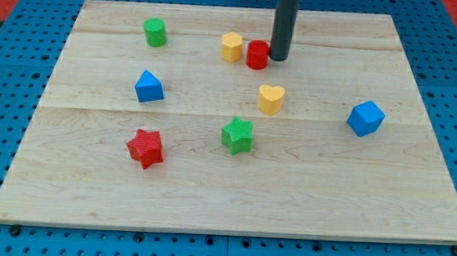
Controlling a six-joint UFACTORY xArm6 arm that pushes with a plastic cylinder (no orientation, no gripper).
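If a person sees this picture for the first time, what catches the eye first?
The dark rod, coming down from the view's top, with my tip against the right side of the red cylinder; a yellow block stands just left of that. Next, the blue block, alone at the view's right.

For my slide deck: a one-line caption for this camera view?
My tip touches the red cylinder beside a yellow block on the wooden board.

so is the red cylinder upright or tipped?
Upright: the red cylinder shows its round top face, standing between my tip and the yellow block.
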